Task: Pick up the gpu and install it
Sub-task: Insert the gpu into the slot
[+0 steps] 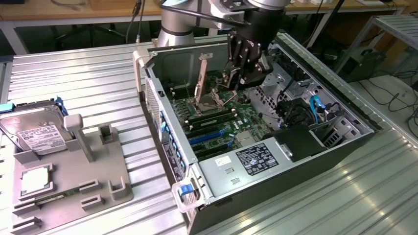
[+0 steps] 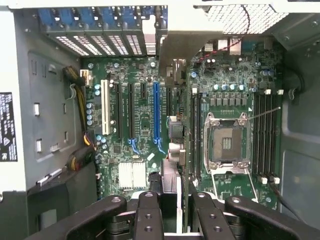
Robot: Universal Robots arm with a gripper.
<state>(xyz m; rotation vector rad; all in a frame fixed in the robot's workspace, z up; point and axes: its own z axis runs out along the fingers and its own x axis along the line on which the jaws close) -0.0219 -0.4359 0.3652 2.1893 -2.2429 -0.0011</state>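
Holding the gpu edge-on between jaws clamped on it, card above the motherboard (inside the open case).

The computer case lies open on the table, the tray with hard drive and processor chip at the exterior view's left of it. Inside, the gripper holds the gpu edge-on over the motherboard, between slots and socket
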